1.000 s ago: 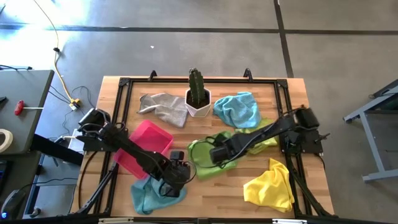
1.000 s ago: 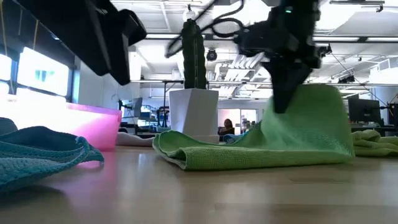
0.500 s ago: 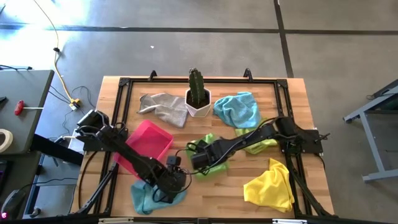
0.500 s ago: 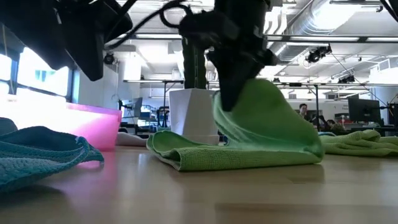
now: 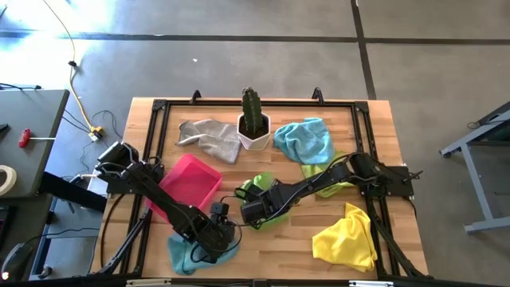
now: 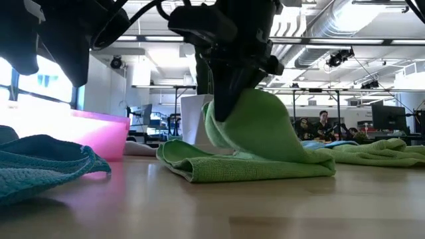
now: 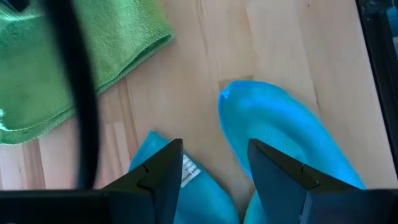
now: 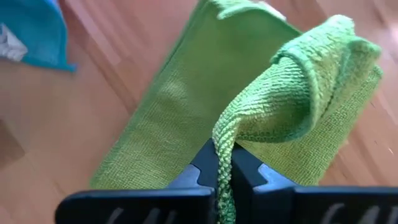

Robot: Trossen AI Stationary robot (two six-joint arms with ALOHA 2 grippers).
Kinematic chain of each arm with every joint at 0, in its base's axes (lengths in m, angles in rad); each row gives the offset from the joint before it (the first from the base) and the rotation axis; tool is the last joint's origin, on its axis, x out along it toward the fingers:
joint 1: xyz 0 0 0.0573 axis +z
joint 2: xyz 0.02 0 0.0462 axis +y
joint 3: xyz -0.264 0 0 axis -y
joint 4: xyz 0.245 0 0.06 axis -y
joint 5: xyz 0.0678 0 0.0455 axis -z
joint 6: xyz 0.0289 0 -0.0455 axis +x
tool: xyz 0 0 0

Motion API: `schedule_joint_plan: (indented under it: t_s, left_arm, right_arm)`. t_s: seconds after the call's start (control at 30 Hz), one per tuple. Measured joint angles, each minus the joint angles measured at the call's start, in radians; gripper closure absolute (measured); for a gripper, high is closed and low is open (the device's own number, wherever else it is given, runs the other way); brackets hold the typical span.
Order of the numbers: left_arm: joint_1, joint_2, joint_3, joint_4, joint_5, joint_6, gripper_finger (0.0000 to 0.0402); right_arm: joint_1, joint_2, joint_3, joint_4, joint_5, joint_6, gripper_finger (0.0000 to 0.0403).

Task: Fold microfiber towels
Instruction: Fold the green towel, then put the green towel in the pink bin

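At about seven o'clock on the desk, nearest the front edge, a light blue towel lies crumpled, and the left pincer hangs just above it with its fingers apart, holding nothing. Just beyond, toward the centre, the right pincer is clamped on one edge of the lime green towel, holding that edge up over the half that lies flat on the wood. This looks like the middle of the first fold; the next move calls for carrying the pinched edge across until it meets the far edge, lowering it and then letting go. At four o'clock a yellow towel waits unfolded. Farther back, a grey towel lies at eleven o'clock and another blue towel at one o'clock.
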Motion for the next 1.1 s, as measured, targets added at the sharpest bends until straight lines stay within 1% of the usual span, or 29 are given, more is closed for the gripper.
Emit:
schedule_joint_plan:
  t_s: [0.1, 0.3, 0.37, 0.43, 0.5, 0.6, 0.67, 0.73, 0.83, 0.97, 1.07, 1.1]
  left_arm:
    - [-0.005, 0.0, 0.0, 0.0, -0.002, -0.008, 0.0229]
    - [-0.006, 0.0, 0.0, -0.003, -0.002, -0.015, 0.0229]
    - [-0.006, 0.0, 0.0, -0.003, -0.002, -0.015, 0.0229]
    - [-0.006, 0.0, 0.0, -0.003, -0.002, -0.015, 0.0229]
    - [-0.006, 0.0, 0.0, -0.002, -0.003, -0.015, 0.0229]
    - [-0.006, 0.0, 0.0, -0.002, -0.003, -0.015, 0.0229]
    - [-0.005, 0.0, 0.0, -0.003, -0.003, -0.016, 0.0229]
    - [-0.005, 0.0, 0.0, -0.003, -0.017, -0.016, 0.0229]
    - [-0.005, 0.0, 0.0, -0.001, -0.033, -0.015, 0.0229]
    - [-0.003, 0.0, 0.0, 0.0, -0.061, -0.009, 0.0229]
    - [0.004, 0.0, 0.0, -0.003, -0.067, -0.008, 0.0229]
    - [0.004, 0.0, 0.0, -0.002, -0.067, -0.008, 0.0229]
  right_arm:
    - [0.001, 0.011, 0.0, 0.028, -0.001, -0.038, 0.0382]
    - [0.01, 0.01, 0.017, 0.049, -0.007, -0.094, 0.0291]
    - [0.019, 0.009, 0.037, 0.059, -0.012, -0.111, 0.0268]
    - [0.029, 0.009, 0.069, 0.024, -0.006, -0.137, 0.0254]
    - [0.039, 0.009, 0.113, -0.032, 0.03, -0.154, 0.0249]
    - [0.052, 0.008, 0.161, -0.164, 0.139, -0.137, 0.025]
    - [0.057, 0.007, 0.162, -0.245, 0.21, -0.09, 0.0254]
    - [0.058, 0.005, 0.132, -0.277, 0.235, -0.033, 0.0258]
    - [0.057, 0.007, 0.067, -0.238, 0.221, 0.015, 0.026]
    - [0.069, 0.007, -0.034, -0.053, 0.121, 0.007, 0.0261]
    - [0.088, 0.007, -0.083, 0.085, 0.064, 0.002, 0.0261]
    - [0.094, 0.007, -0.092, 0.106, 0.049, 0.0, 0.0261]
